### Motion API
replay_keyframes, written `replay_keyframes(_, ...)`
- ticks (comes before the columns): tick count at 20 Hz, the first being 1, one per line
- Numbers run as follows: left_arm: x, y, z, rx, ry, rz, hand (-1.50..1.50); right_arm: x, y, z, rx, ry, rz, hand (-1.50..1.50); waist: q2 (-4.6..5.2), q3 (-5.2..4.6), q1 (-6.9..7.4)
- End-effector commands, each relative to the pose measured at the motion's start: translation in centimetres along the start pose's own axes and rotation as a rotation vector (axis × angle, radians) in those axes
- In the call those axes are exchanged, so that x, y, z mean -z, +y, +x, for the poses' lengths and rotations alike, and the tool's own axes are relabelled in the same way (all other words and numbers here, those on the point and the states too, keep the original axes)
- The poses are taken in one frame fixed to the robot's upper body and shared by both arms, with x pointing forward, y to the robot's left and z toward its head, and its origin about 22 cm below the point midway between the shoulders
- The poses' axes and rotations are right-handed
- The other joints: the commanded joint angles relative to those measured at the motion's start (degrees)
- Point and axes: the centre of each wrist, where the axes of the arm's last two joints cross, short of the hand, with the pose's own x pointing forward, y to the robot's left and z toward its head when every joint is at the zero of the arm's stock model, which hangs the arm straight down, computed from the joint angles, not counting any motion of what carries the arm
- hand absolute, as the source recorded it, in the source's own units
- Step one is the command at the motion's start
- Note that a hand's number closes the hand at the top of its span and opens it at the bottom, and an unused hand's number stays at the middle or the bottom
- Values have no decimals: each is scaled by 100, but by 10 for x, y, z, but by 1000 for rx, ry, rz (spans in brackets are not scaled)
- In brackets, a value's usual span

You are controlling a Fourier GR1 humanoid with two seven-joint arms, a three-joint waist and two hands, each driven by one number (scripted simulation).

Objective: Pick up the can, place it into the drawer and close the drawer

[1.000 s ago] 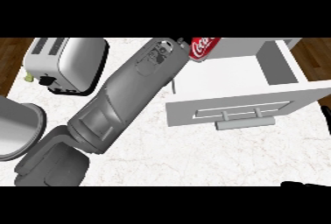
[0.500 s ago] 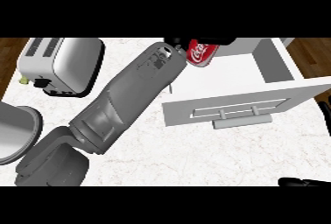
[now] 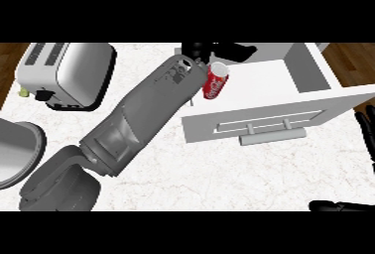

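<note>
The left robot hand [image 3: 212, 50], at the upper middle of the frame, has its fingers open above the red can [image 3: 216, 82]. The can stands in the left end of the open white drawer [image 3: 311, 69]. The right robot hand [image 3: 364, 126] rests with straight fingers at the right edge. A toaster [image 3: 66, 74] stands on the worktop [image 3: 219, 173] at upper left.

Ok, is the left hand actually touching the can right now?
Not touching. The head view shows the left hand with its black fingers just above the red can, whose white top is fully visible.
</note>
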Motion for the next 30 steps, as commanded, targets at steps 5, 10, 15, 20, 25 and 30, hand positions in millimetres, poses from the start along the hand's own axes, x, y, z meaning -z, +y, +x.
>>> replay_keyframes(5, -2, 1, -8, -34, 6, 51, -150, -6, -5, 5, -39, -30, -6, -150, -10, -2, 2)
replay_keyframes(10, 1, 0, 7, -83, 14, 70, -150, 4, -3, 31, -231, -137, 15, -150, 20, -10, -35)
replay_keyframes(15, -3, -3, 10, -143, 36, 38, -150, 6, -1, 30, -358, -167, 64, -150, -32, -8, 130)
replay_keyframes(20, 1, -1, 20, -187, 21, 59, -150, 14, 6, 31, -466, -229, 104, -150, -16, -5, 182)
replay_keyframes(25, 3, -1, 26, -189, -21, 77, -150, 25, 20, 27, -679, -228, 113, -150, -71, -13, 432)
replay_keyframes(30, -2, -7, 39, -189, -3, 66, -150, 43, 35, 16, -901, -216, 162, -150, -129, -16, 637)
